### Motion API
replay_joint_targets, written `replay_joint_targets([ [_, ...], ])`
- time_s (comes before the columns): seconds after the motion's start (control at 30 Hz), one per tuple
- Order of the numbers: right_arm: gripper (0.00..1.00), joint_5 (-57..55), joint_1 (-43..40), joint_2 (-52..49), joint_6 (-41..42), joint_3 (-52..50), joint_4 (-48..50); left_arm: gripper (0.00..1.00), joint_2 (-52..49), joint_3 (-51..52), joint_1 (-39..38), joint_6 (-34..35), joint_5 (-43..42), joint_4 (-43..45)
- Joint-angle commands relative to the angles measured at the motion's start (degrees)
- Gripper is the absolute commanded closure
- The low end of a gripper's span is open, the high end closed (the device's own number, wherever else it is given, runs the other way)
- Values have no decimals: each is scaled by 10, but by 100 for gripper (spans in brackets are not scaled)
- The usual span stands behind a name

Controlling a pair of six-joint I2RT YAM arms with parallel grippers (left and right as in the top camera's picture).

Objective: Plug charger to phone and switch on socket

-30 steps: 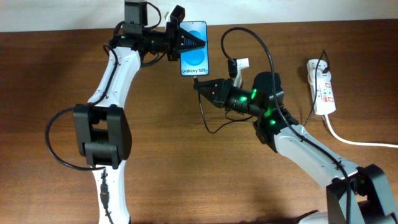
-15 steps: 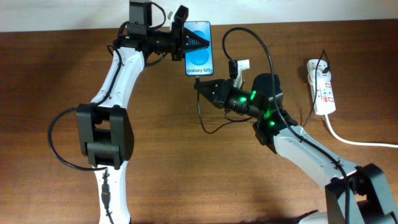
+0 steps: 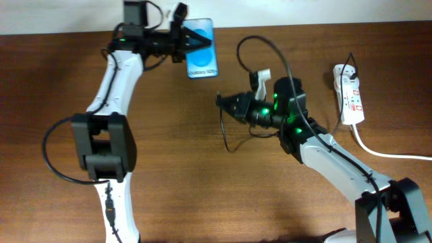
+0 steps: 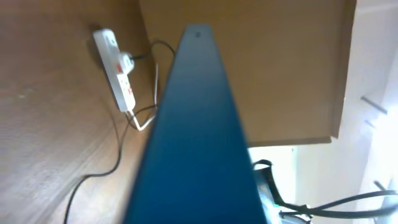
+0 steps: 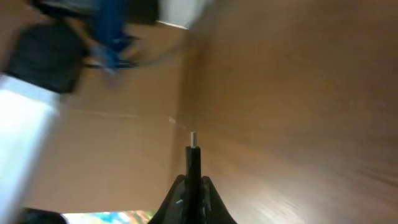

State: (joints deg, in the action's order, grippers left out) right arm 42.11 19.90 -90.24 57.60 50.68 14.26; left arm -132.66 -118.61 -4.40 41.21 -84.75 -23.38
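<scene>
Alignment is the aim: the left hand (image 3: 189, 38) clamps the phone (image 3: 202, 59) by its front and back faces, seemingly raised off the counter (image 3: 202, 196) and well apart from the socket (image 3: 349, 93), likely to present its port end. Between phone and socket, the right hand (image 3: 224, 102) pinches the charger (image 5: 194, 165) just behind its tip, aimed toward the phone; plug and port are apart.

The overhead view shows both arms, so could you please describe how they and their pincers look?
Both arms look alike. The left arm and right arm have glossy white links joined by boxy black joint housings. The left pincer and right pincer are black and tapered. Thin black cables loop alongside the joints, and green lights glow on the right arm's wrist.
</scene>
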Motion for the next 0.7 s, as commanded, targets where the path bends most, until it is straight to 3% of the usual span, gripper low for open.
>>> replay_joint_targets([
  [0.0,90,-61,0,0,-156,3,-125,100,12,-3,29,-2,-25,4],
  [0.07,64,-82,0,-17,-187,3,-167,100,12,-3,31,-10,-25,4],
  [0.17,36,-81,0,-34,-193,7,-174,100,12,-3,31,-15,-27,4],
  [0.37,33,-174,3,-50,-260,107,-363,100,12,-3,31,-17,-29,4],
  [0.67,39,-170,56,-207,-327,219,-359,100,12,-3,31,-19,-29,4],
])
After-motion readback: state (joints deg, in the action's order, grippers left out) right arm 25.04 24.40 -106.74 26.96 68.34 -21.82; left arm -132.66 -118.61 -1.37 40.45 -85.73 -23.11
